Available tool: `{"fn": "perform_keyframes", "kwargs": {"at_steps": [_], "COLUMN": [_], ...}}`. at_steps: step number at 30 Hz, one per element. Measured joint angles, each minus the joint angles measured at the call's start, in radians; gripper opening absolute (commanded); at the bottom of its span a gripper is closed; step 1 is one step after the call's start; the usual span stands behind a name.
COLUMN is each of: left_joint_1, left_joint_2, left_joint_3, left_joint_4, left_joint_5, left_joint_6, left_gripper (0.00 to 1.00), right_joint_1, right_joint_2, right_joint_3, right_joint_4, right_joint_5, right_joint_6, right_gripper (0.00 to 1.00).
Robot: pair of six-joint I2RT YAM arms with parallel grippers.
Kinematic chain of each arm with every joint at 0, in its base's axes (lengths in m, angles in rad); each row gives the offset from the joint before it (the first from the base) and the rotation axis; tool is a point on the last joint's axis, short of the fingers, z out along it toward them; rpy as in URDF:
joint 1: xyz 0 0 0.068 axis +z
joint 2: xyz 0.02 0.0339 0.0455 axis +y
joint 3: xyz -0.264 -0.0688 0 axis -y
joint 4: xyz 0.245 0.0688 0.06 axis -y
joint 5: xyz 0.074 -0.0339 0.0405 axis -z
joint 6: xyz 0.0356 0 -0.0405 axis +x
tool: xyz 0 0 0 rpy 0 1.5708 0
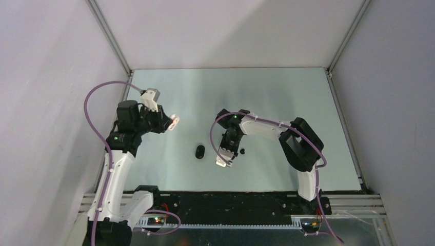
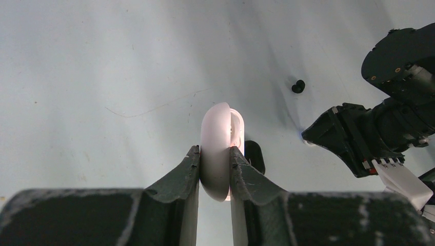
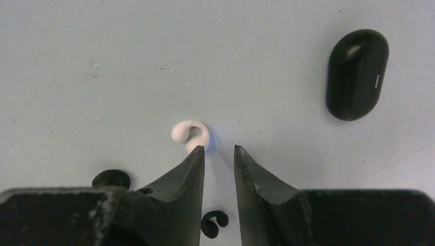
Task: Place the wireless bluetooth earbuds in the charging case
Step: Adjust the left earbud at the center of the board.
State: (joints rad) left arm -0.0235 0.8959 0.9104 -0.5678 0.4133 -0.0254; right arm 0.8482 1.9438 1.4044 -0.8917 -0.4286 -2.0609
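Table [image 1: 282,102]: glossy black oval charging case [image 3: 357,74]; left end effector [image 2: 214,151] pinching white case [image 2: 218,128]; right end effector [image 3: 218,149] spread.

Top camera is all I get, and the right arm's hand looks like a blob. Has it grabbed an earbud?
Observer: No. The right gripper is slightly open with nothing between its fingers; a white earbud lies on the table just ahead of one fingertip.
Operator: I only see one black dot there. Is that all?
Observer: There are two. One black earbud lies beside a finger, another shows through the gap between them.
Operator: What's the bright thing in the left hand?
Observer: The left gripper is shut on a white case, pinched edge-on between both fingers.
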Motion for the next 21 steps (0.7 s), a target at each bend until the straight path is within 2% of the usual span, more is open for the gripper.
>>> {"fn": "perform_keyframes", "kwargs": {"at_steps": [21], "left_joint_1": [0.010], "left_joint_2": [0.007], "left_joint_3": [0.000], "left_joint_4": [0.000], "left_joint_5": [0.000], "left_joint_6": [0.000], "left_gripper": [0.00], "right_joint_1": [-0.027], "right_joint_2": [0.013], "right_joint_3": [0.000], "right_joint_4": [-0.002], "right_joint_5": [0.017], "right_joint_6": [-0.017], "right_gripper": [0.32]}}
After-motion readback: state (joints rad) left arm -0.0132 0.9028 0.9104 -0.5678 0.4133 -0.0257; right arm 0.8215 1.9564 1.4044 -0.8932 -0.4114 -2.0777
